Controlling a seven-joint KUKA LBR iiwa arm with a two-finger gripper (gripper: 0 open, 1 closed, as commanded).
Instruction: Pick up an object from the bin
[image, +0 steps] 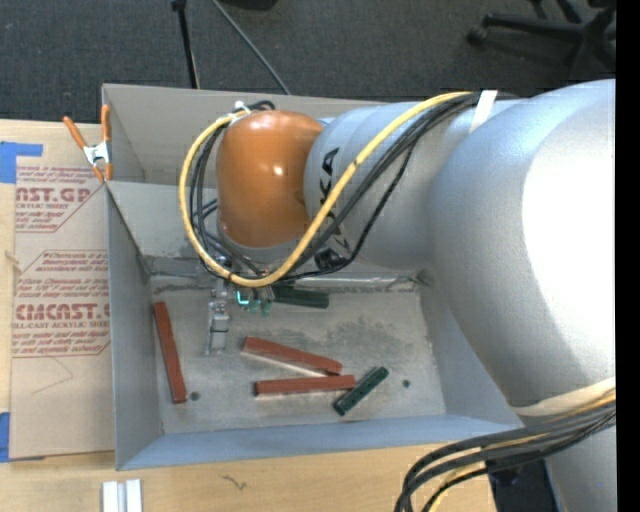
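My gripper (216, 335) reaches down under the orange cover to the bin floor in its left half. It stands between a long red-brown stick (168, 352) to its left and a slanted red-brown stick (290, 355) to its right, touching neither. A dark green stick (302, 297) lies just behind and to the right, partly under the cover.
A second red-brown stick (303, 385) lies flat near the front, with another dark green stick (360, 390) angled at its right end. The arm covers the bin's right side and back.
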